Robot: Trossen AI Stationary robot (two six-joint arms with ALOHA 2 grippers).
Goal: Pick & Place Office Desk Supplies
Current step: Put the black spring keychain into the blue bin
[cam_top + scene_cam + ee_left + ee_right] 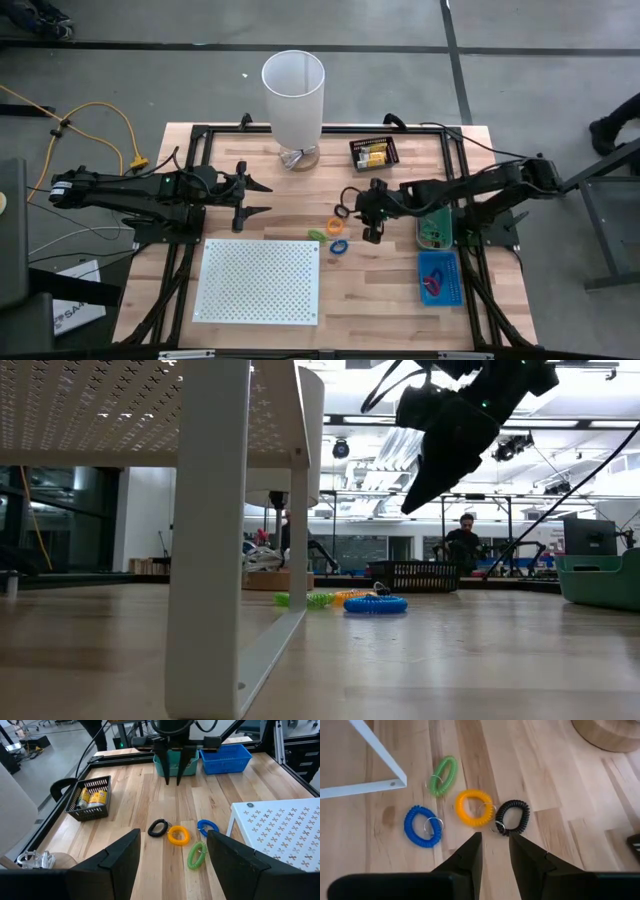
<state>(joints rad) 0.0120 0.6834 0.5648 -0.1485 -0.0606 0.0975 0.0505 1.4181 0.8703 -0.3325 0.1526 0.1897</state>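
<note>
Toward the desk's left edge, the left gripper (252, 197) waits with its fingers spread wide, well apart from the loops. Near the desk's middle, just off the white perforated board's (260, 280) far right corner, lie the green loop (443, 775), blue loop (422, 826), orange loop (474, 807) and black loop (513, 817). The right gripper (495, 851) hangs above them, fingers slightly parted and empty, the orange and black loops just ahead of its tips.

You find no text you can read in any view. The yellow packets (94, 797) in the black basket (75, 811) carry print, but it is too small to make out, and the paper sheet (75, 300) at the left edge shows only blurred dark marks.
</note>
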